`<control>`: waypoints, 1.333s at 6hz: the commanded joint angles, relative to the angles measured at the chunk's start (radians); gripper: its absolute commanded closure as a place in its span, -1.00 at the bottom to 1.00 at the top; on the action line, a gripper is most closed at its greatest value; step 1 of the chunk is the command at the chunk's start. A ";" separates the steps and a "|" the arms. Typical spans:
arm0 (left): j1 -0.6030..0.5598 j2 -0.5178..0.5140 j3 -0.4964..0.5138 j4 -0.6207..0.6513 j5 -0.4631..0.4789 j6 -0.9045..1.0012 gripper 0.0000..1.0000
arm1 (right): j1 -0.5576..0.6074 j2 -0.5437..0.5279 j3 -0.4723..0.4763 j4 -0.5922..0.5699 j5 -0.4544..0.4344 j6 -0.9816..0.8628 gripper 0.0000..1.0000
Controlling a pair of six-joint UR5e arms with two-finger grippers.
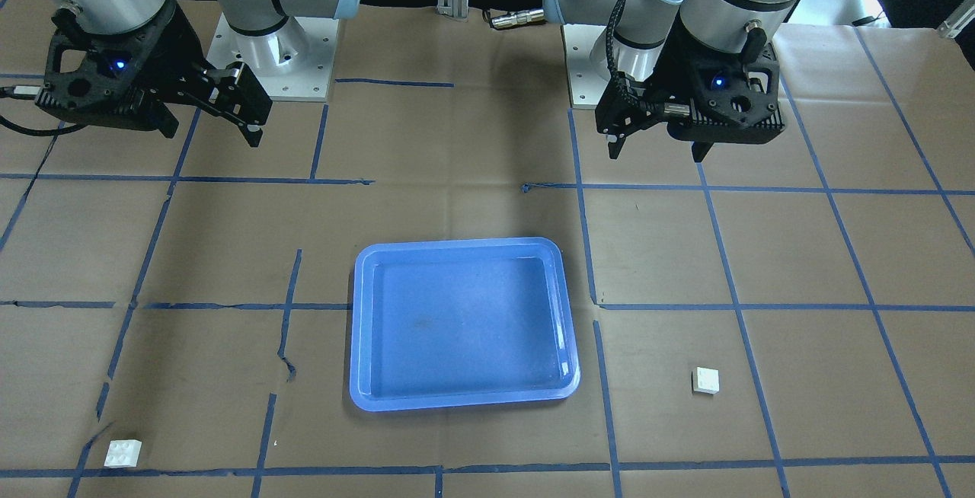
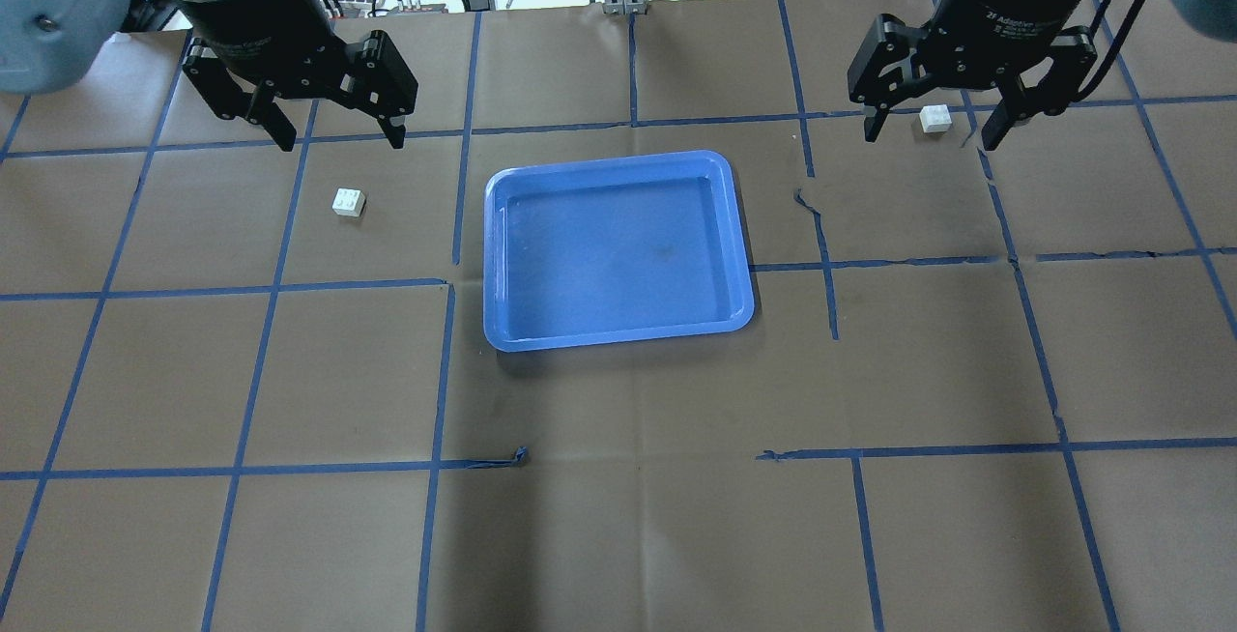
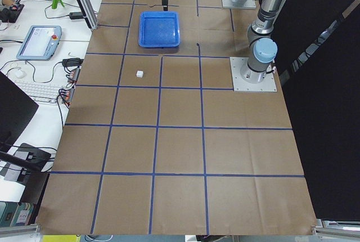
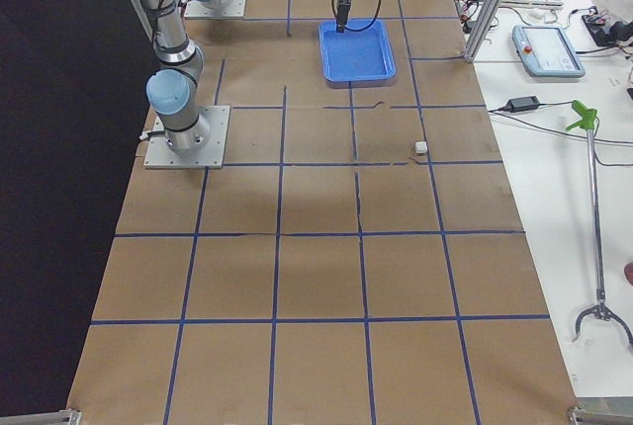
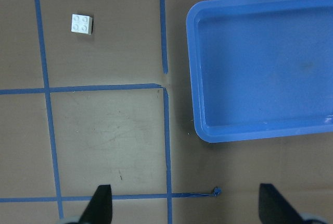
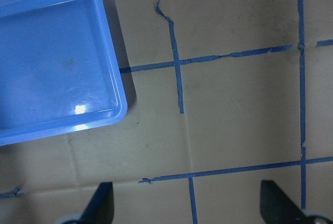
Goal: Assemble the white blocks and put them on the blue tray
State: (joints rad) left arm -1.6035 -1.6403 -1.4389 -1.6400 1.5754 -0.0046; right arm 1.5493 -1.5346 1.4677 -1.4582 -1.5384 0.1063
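The blue tray lies empty at the table's middle. One white block sits studs up on the paper on my left side, apart from the tray; it also shows in the left wrist view. The other white block sits at the far right. My left gripper is open, empty and raised above the table. My right gripper is open, empty and raised too. The right wrist view shows the tray's corner but no block.
Brown paper with blue tape grid lines covers the table. The arm bases stand at the robot's edge. Keyboards, cables and a pendant lie on the side bench beyond the far edge.
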 commanded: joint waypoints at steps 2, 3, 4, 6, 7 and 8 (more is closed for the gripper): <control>0.014 -0.022 -0.009 0.038 0.000 0.015 -0.96 | 0.000 0.005 0.006 -0.001 0.006 0.000 -0.99; 0.029 -0.045 -0.011 0.076 0.003 0.017 -0.96 | 0.000 0.005 0.008 0.001 0.015 -0.008 -0.99; 0.087 -0.087 -0.011 0.133 0.000 0.020 -0.96 | -0.001 0.011 0.009 -0.010 -0.002 -0.016 -0.99; 0.183 -0.192 -0.012 0.228 0.002 0.113 -0.96 | -0.002 0.013 -0.001 -0.016 -0.023 -0.086 -1.00; 0.232 -0.247 -0.009 0.258 0.000 0.176 -0.96 | -0.006 0.013 0.000 -0.037 -0.022 -0.240 -1.00; 0.237 -0.306 -0.009 0.337 -0.002 0.199 -0.96 | -0.011 0.013 0.000 -0.045 -0.026 -0.381 -1.00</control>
State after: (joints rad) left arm -1.3858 -1.8879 -1.4484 -1.3685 1.5753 0.1596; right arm 1.5427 -1.5217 1.4681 -1.4925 -1.5607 -0.1371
